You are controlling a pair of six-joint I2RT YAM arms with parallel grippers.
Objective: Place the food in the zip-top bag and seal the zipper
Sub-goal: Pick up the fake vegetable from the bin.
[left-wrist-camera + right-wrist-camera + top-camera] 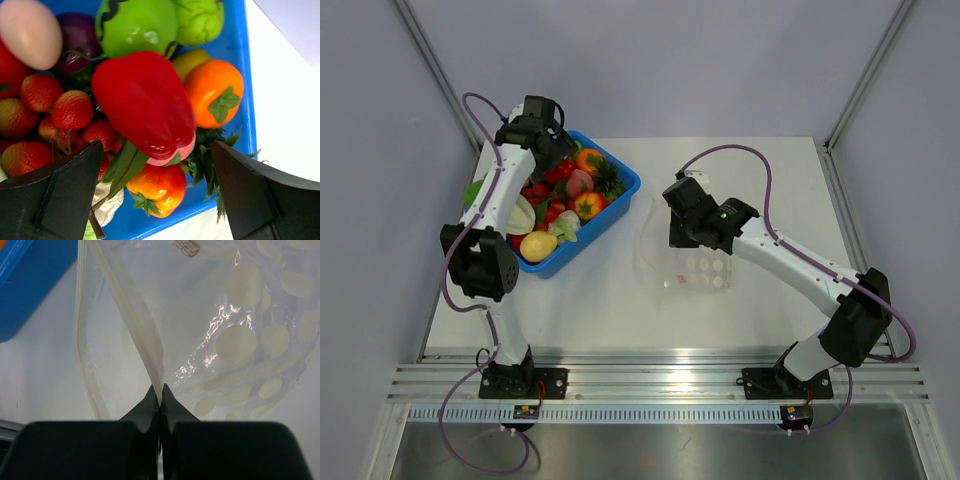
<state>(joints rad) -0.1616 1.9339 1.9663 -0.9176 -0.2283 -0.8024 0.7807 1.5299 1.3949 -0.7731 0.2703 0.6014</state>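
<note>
The food (pixel 575 195) is piled in a blue bin (pixel 625 180) at the back left. My left gripper (pixel 157 150) hangs open just above it. Its fingers straddle a red pepper (pixel 142 100) and an orange-red tomato (pixel 155 187) without touching them. An orange fruit (pixel 212 92), strawberries (pixel 72 107) and green pieces (pixel 135 25) lie around them. The zip-top bag (pixel 705 270), clear with white dots (pixel 235 340), lies mid-table on the right. My right gripper (pixel 160 390) is shut on the zipper (pixel 135 310) of one lip. It holds that lip up, apart from the other lip (pixel 82 365).
The blue bin's corner (pixel 30 280) lies just left of the bag's mouth. The white table (pixel 600 310) ends in a metal rail (pixel 660 385) by the arm bases. Grey walls with slanted frame bars (pixel 430 60) stand on both sides.
</note>
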